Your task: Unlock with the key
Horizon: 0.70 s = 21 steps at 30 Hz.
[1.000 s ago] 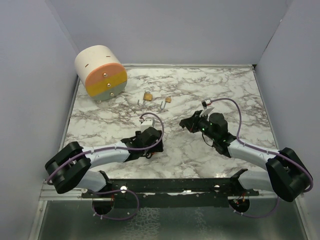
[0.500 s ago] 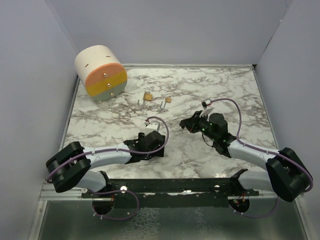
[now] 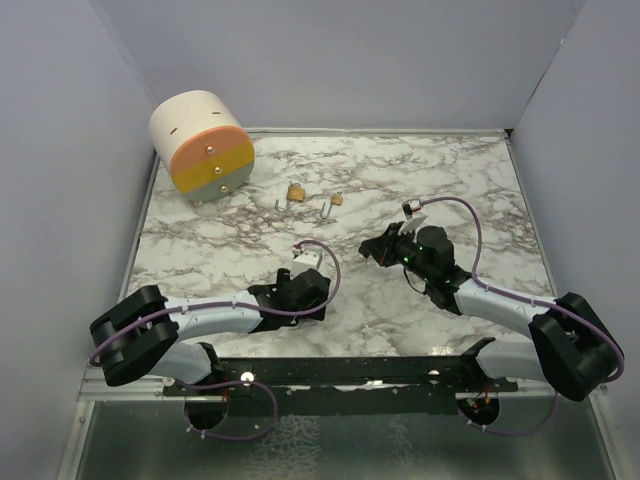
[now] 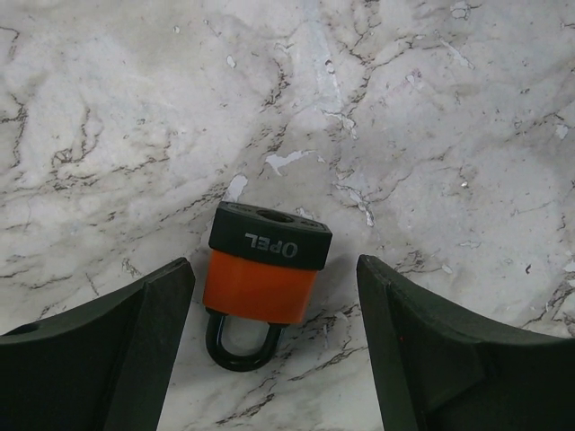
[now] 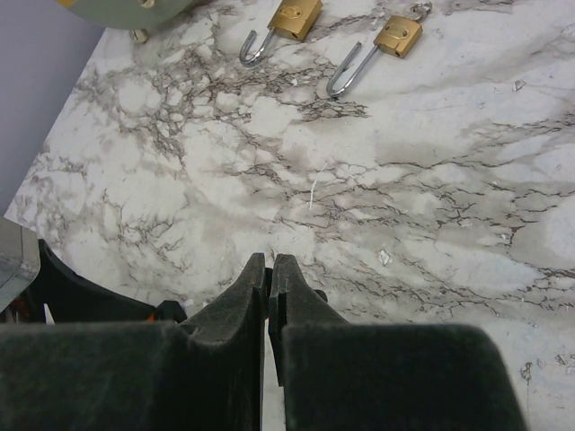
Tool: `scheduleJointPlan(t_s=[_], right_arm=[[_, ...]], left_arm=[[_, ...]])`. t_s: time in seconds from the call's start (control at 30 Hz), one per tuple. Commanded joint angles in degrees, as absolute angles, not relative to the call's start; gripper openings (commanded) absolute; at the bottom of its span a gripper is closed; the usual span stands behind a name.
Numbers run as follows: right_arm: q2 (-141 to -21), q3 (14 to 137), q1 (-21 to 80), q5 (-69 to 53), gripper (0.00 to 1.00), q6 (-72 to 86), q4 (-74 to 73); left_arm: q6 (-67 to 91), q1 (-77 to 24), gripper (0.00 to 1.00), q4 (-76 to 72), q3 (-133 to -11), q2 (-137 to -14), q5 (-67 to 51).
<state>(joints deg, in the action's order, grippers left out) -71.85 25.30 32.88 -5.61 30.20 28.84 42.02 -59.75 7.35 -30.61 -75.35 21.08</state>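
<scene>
An orange padlock (image 4: 260, 278) with a black top marked OPEL and a black shackle lies flat on the marble table (image 4: 431, 108). My left gripper (image 4: 274, 269) is open, low over the table, with one finger on each side of the padlock and not touching it. In the top view the left gripper (image 3: 308, 292) hides the padlock. My right gripper (image 5: 269, 265) is shut; a thin dark sliver, the key (image 5: 269, 277), shows between its tips. The right gripper (image 3: 370, 248) hovers right of and beyond the left one.
Two small brass padlocks (image 3: 296, 191) (image 3: 334, 200) with open shackles lie mid-table; they also show in the right wrist view (image 5: 296, 16) (image 5: 398, 36). A cream cylinder with orange, yellow and green drawers (image 3: 200, 145) stands at the far left. Grey walls enclose the table.
My left gripper has moved slightly toward the near edge, coming down around the orange padlock. The right arm has stayed almost still.
</scene>
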Motion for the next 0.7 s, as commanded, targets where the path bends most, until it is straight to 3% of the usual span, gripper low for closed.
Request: scheduleJointPlan(t_s=[0.0, 0.43, 0.67], right_arm=[[-72.07, 24.96, 32.59, -4.71, 0.01, 30.15, 31.11], [-72.94, 25.05, 32.61, -4.92, 0.01, 30.15, 31.56], [-73.07, 25.14, 32.61, -4.97, 0.01, 30.09, 31.56]], left_arm=[[41.29, -60.74, 0.75, 10.98, -30.06, -80.74, 20.93], [43.09, -61.99, 0.61, 14.68, -30.59, -82.6, 22.5], [42.66, -62.74, 0.46, 14.69, -31.78, -85.24, 22.52]])
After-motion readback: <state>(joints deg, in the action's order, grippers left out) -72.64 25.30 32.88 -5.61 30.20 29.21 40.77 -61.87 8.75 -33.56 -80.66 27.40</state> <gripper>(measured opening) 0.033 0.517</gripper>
